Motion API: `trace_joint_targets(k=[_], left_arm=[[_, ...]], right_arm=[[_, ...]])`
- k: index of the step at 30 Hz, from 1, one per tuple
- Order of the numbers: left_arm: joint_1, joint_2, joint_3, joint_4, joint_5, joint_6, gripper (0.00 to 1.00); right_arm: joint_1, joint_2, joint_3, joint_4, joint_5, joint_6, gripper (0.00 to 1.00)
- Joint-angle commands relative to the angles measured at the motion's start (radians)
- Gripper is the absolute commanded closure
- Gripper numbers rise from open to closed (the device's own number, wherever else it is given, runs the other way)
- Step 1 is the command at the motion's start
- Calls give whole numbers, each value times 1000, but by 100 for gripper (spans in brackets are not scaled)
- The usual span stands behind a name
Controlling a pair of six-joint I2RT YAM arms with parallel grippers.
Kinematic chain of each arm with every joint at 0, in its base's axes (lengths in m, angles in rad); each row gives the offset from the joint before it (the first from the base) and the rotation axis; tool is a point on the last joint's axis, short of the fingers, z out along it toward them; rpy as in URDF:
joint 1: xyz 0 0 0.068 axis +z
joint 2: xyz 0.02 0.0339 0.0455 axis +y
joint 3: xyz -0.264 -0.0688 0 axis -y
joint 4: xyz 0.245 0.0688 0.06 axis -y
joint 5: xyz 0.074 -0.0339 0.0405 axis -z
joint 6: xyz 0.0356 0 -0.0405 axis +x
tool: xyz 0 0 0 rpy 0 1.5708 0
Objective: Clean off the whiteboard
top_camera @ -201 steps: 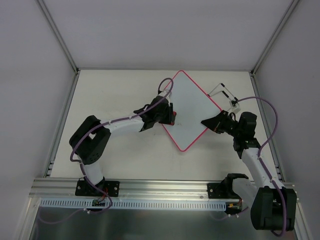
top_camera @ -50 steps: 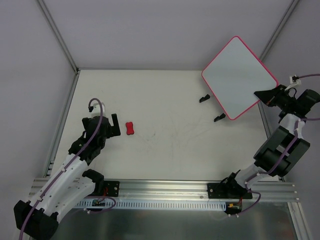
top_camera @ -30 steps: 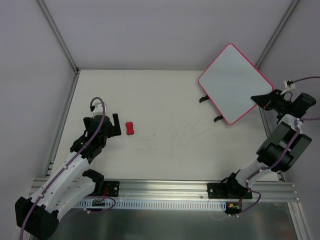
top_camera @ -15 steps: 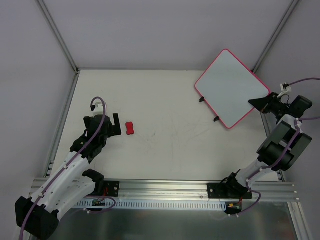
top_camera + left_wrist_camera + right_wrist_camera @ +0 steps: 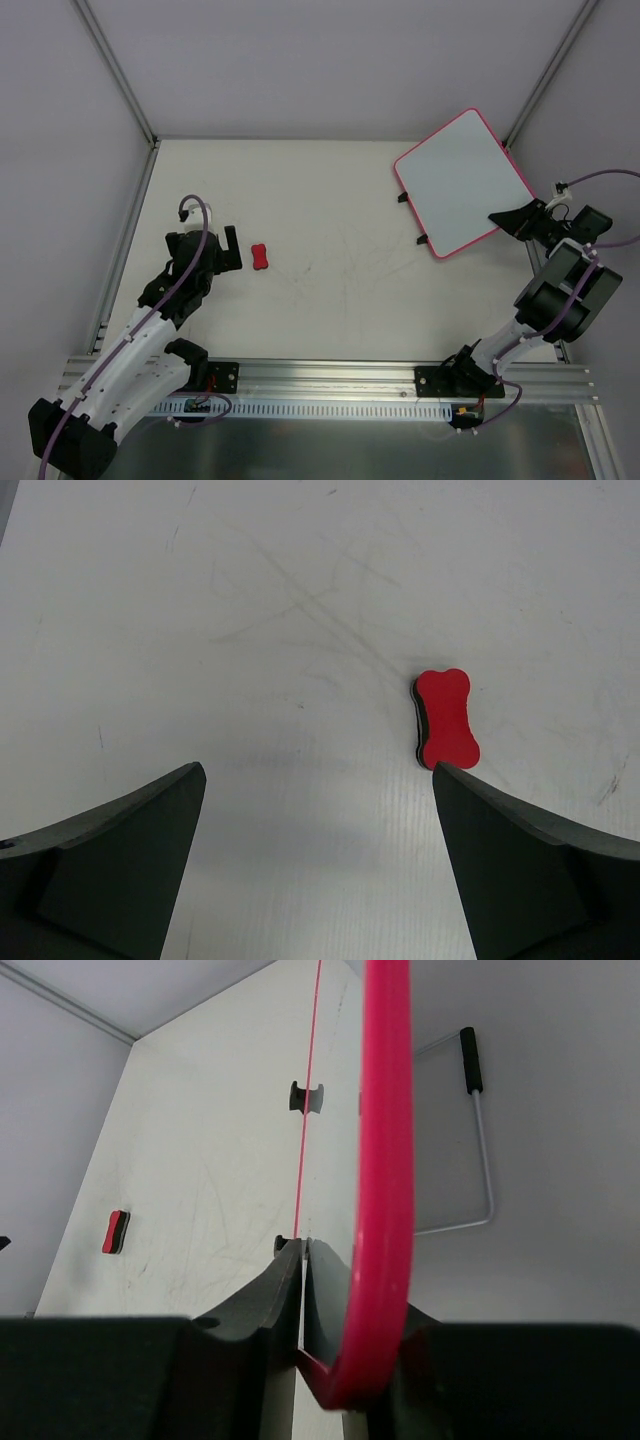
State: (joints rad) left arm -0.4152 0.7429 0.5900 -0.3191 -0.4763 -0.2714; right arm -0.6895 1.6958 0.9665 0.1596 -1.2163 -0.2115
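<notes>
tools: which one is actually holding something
The right tool: it is clamped on the edge of the whiteboard. The left tool is open and empty, with the red eraser lying loose just ahead of it.

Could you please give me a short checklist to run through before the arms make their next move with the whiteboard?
1. Grip: the right tool is shut on the edge of the whiteboard, which is held up and tilted. Ok.
2. Board face: no writing shows on it in the top view. Ok.
3. The left tool is open and holds nothing. Ok.
4. The red eraser lies flat on the table, ahead of the left tool and apart from it. Ok.
5. The board's edge with the black clips is clear of the table. Cannot tell.
</notes>
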Motion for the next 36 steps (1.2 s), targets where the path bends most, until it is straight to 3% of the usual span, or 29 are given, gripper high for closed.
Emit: trace_joint_targets(k=[1,3,7,23,27,28,31,36], left_arm=[[4,-22,7,26,4,20,1],[6,-25,7,25,4,20,1],[4,-37,8,26,5,21,1],[6,-82,16,28,16,20,1],[6,-94,16,28,21,20,1],[6,-99,14,28,21,20,1],[6,-106,13,28,21,20,1],[4,-111,11,26,21,21,1]], right_arm=[[-16,-36,-9,24,3,-8,81],[-18,-44,-17,24,3,-2,90],[-18,-74,-49,26,4,9,94],[-51,-251,-178,24,21,112,99],[-51,-263,-204,23,44,115,89],[-51,-265,-216,23,53,112,81],[-51,-252,-230,23,67,106,72],[-53,-249,-252,23,95,96,70]])
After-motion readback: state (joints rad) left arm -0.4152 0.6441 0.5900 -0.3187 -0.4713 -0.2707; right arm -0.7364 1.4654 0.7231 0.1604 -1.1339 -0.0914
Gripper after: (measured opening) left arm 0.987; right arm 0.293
